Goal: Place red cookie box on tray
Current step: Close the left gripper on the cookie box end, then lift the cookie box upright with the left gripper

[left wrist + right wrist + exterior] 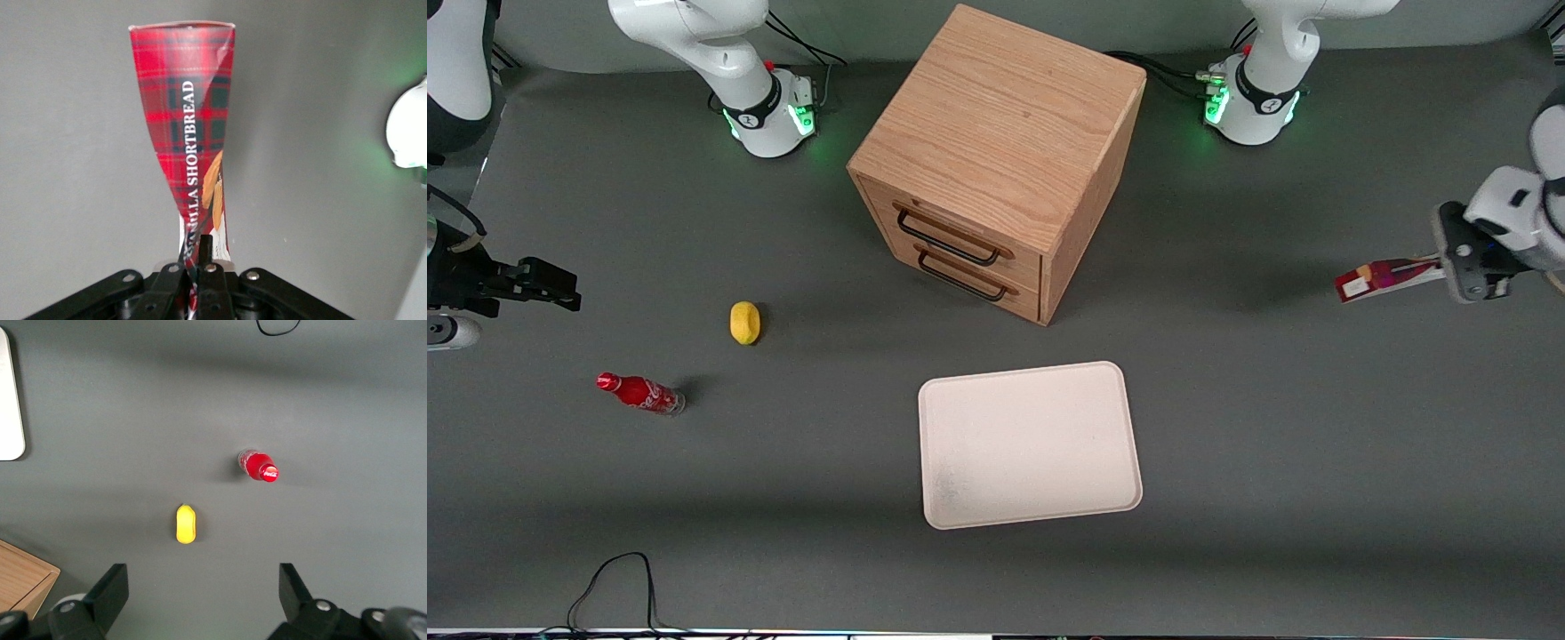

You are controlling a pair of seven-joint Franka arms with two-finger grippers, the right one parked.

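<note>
Cabinet point(996, 160) fills upper centre of my front view; tray point(1030, 444) lies bare at lower centre, nearer the camera; at the right edge I see the gripper point(1449, 267) clenched on the red cookie box point(1383, 278), held off the table.

I'm looking down on a dark grey matte table point(1280, 444), evenly lit, with soft shadows under everything. A light oak drawer cabinet point(996, 151) sits mid-table, turned at an angle, and I can see two drawers with black wire handles point(951, 240). Green status light glows on the surface farther from my front camera. A black cable point(618, 578) loops along the near edge.
</note>
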